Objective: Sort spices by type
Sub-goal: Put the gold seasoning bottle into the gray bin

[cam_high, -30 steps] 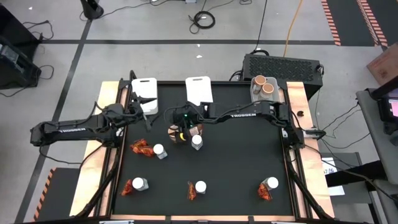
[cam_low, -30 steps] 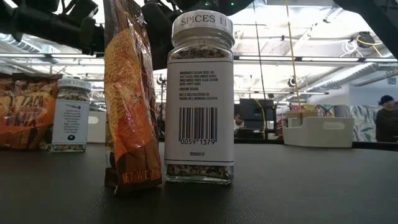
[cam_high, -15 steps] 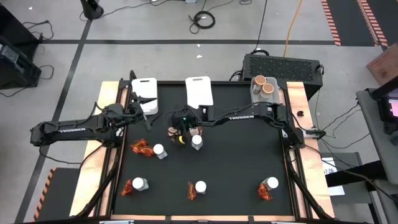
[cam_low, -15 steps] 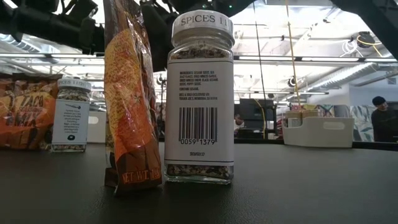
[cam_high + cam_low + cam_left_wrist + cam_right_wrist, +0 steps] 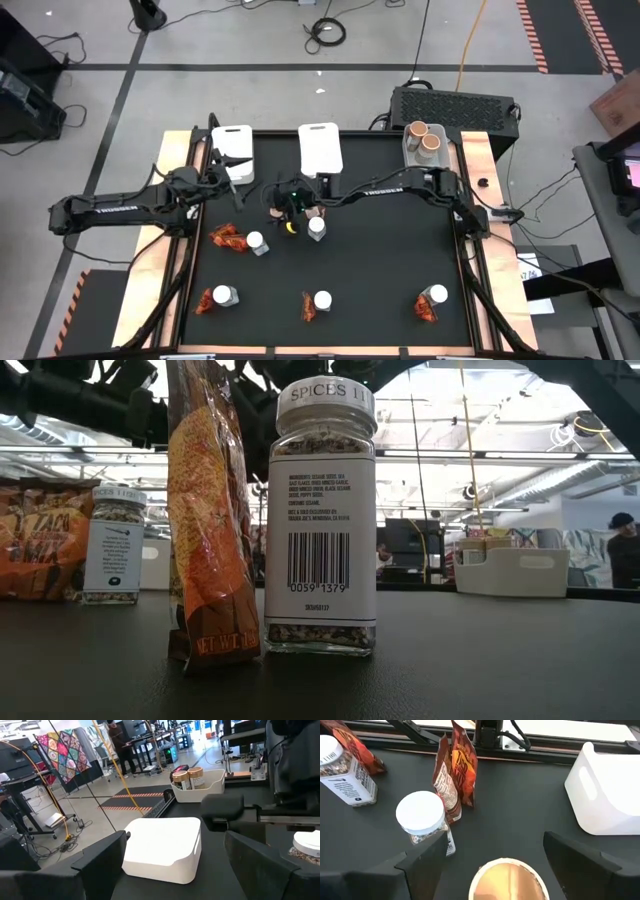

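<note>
While open, right end effector [image 5: 492,865] straddles tub [image 5: 509,880] (tan-topped).

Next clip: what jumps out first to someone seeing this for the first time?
In the low view a clear spice jar with a white lid and an orange sachet fill the picture, standing side by side on the black table. From above, the right gripper hovers open over a tan-topped tub near the middle, while two more tubs sit in the far right bin.

Three white bins stand along the far edge of the black surface [image 5: 380,260]: the left bin [image 5: 233,142], the middle bin [image 5: 321,146] and the right bin [image 5: 411,155]. A black equipment case [image 5: 455,104] sits on the floor behind the right bin. A coiled cable [image 5: 326,32] lies farther back on the floor.
</note>
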